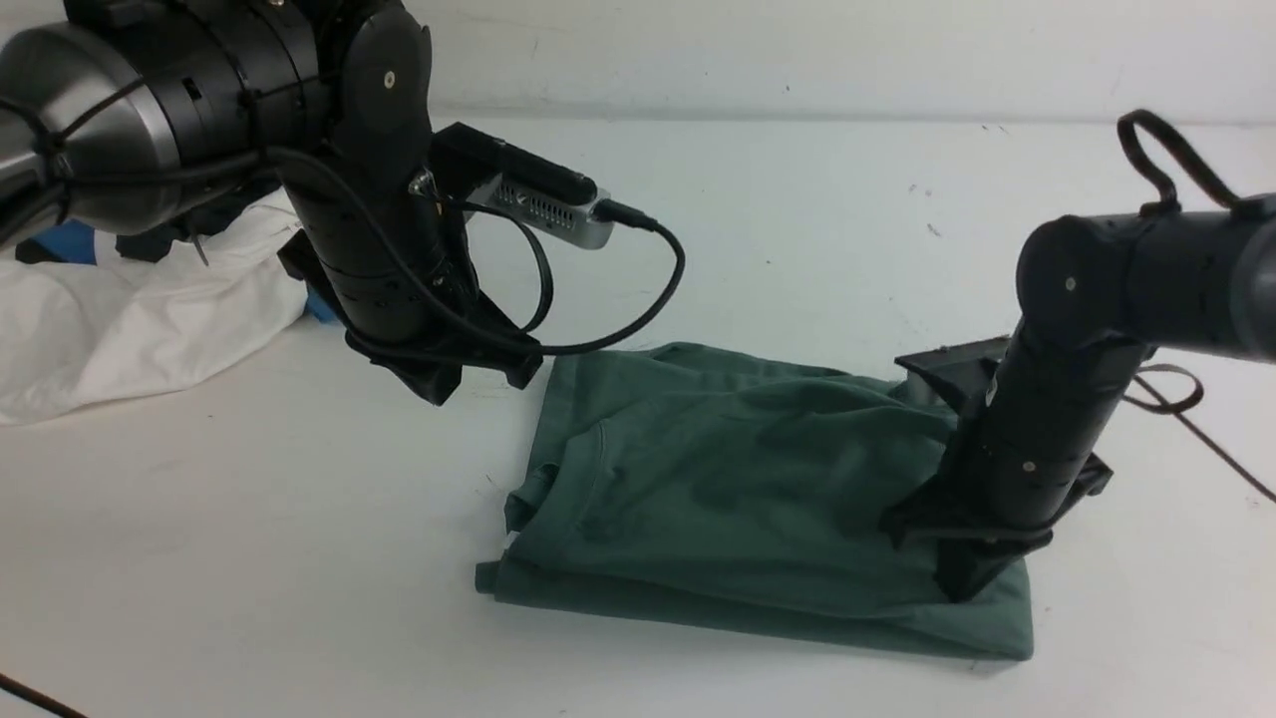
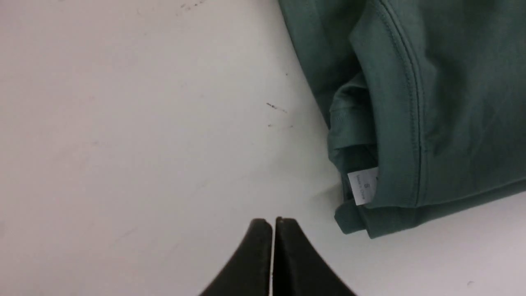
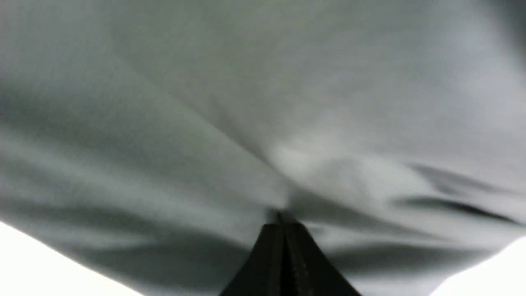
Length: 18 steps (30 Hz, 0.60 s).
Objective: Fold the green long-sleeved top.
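Both grippers had jaws pressed together. The left gripper hung empty above the table beside the folded green top lying mid-table. The right gripper bore on its right end. Flattening probably needed light pressure, lest layers slide.

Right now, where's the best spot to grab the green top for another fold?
The green top's collar end, where layers stack thick by the white label. Come low from the robot's left across the table; that edge faces the left gripper.
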Each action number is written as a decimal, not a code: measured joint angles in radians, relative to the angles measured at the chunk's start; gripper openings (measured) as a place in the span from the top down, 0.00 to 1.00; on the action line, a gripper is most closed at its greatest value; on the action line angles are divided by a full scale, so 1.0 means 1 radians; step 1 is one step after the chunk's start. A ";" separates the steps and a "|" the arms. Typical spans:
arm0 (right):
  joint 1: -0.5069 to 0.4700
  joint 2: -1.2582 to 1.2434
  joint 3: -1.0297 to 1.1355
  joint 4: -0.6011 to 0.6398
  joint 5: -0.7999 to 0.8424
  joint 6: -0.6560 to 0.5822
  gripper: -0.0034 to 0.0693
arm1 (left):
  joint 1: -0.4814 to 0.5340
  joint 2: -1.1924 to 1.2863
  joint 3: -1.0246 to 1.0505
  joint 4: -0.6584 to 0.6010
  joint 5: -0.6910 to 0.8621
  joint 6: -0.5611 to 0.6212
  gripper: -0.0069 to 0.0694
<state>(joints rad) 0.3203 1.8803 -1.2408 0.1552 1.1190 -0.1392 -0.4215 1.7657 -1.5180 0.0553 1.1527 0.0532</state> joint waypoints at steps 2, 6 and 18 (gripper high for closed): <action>0.000 -0.029 -0.020 -0.008 0.030 0.002 0.97 | 0.000 0.000 0.001 -0.016 0.000 0.021 0.91; 0.000 -0.093 -0.091 -0.025 0.085 0.003 0.97 | 0.000 0.000 0.001 -0.055 -0.004 0.059 0.91; 0.000 -0.078 -0.281 -0.047 0.050 0.004 0.97 | 0.000 0.014 0.001 -0.127 -0.119 0.059 0.91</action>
<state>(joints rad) 0.3203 1.8023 -1.5220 0.1085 1.1691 -0.1349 -0.4215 1.7799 -1.5170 -0.0712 1.0335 0.1121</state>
